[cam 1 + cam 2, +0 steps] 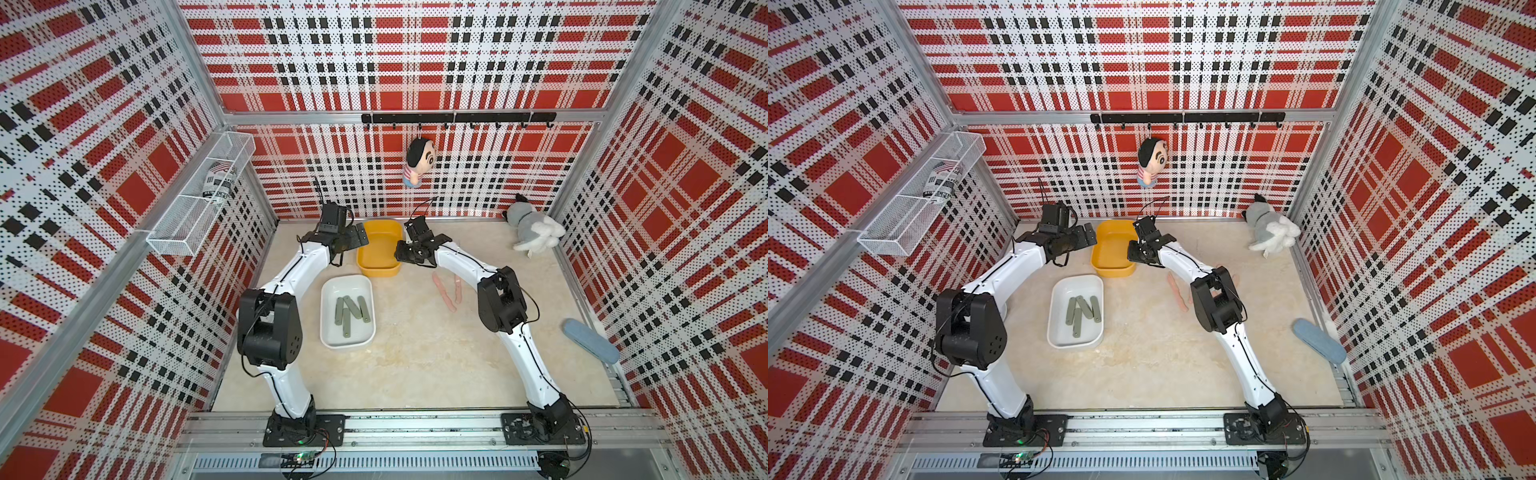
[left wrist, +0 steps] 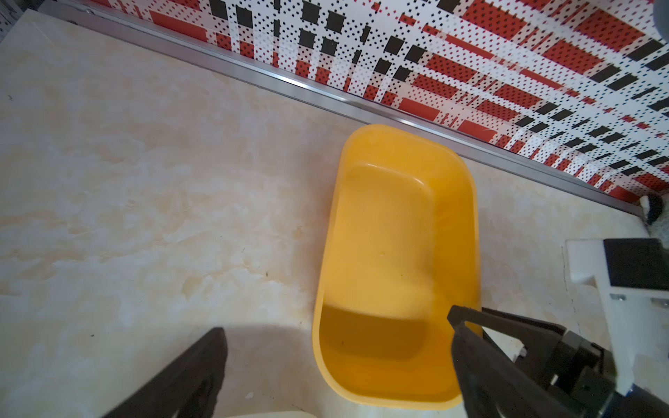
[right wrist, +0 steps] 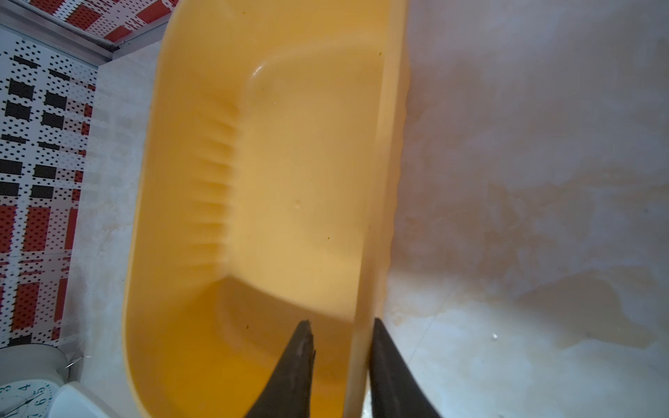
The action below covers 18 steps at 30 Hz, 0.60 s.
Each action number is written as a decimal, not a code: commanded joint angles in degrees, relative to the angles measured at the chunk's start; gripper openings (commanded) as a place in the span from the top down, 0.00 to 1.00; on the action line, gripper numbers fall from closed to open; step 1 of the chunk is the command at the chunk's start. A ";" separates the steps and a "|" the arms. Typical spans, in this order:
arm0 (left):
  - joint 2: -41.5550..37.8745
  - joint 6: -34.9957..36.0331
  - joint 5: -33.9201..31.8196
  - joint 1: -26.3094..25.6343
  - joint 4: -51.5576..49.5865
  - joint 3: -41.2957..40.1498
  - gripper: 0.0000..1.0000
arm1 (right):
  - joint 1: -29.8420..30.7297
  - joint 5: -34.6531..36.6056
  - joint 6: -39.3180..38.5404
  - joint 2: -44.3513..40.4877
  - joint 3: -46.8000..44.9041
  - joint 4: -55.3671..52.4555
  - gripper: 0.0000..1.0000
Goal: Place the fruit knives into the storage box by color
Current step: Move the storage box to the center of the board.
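Observation:
Several olive-green fruit knives (image 1: pixel 351 311) (image 1: pixel 1082 311) lie inside the white storage box (image 1: pixel 349 277) (image 1: pixel 1077 277). Two salmon-pink fruit knives (image 1: pixel 444 293) (image 1: pixel 1177 293) lie on the table beside my right arm. A yellow storage box (image 1: pixel 380 266) (image 1: pixel 1113 266) (image 2: pixel 394 235) (image 3: pixel 289 163) stands empty at the back. My right gripper (image 1: pixel 405 253) (image 3: pixel 341 321) straddles its right wall, one finger inside and one outside. The jaws are narrow, and a gap shows on the inner side. My left gripper (image 1: pixel 357 239) (image 2: pixel 335 322) hangs wide open over the box's left edge, holding nothing.
A grey-and-white plush toy (image 1: pixel 534 232) lies at the back right. A flat blue object (image 1: pixel 590 340) rests by the right wall. A doll (image 1: pixel 417 162) hangs on the back wall, and a wire basket (image 1: pixel 199 195) is on the left wall. A white clock (image 3: pixel 21 394) stands near the white box.

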 commanded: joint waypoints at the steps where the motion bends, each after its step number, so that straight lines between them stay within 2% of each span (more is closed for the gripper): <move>1: -0.62 0.73 0.39 0.31 0.80 -0.18 0.02 | 0.37 0.11 -0.10 0.33 0.98 0.89 0.73; 18: -1.20 0.86 0.22 0.14 0.89 -0.65 0.02 | 0.12 1.50 -0.51 -2.68 -1.62 1.50 0.84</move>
